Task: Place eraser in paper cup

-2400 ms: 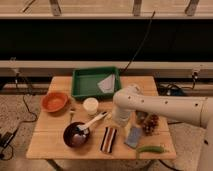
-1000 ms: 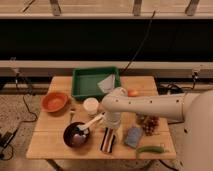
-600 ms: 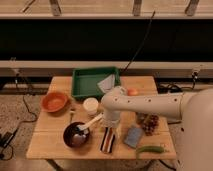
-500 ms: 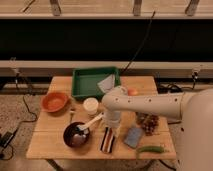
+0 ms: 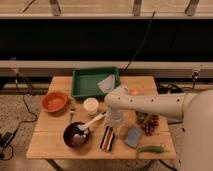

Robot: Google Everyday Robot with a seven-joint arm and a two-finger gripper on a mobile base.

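1. Right of the paper cup (image 5: 91,106) and a little nearer the camera, the gripper (image 5: 114,122) hangs pointing down over the wooden table (image 5: 50,146). Nearly closed and still closing; holding something: cannot tell.
2. Eraser (image 5: 107,138): flat on the table, nearer the camera than the cup and to its right, with its long side running toward the camera. It lies just on the camera side of the gripper; contact between the two cannot be told. It is outside the cup.
3. Cup: upright on the table, mouth up, pale inside showing.
4. White arm (image 5: 150,104): reaches in from far right of the cup and bends down just right of it.
5. Dark bowl (image 5: 76,136): nearer the camera than the cup, slightly left. A white utensil (image 5: 93,122) leans on its rim.
6. Orange bowl (image 5: 55,101): left of the cup.
7. Green tray (image 5: 85,84): behind the cup, with white paper (image 5: 107,84) in its right part.
8. Light blue pad (image 5: 133,136): farther right of the cup than the eraser.
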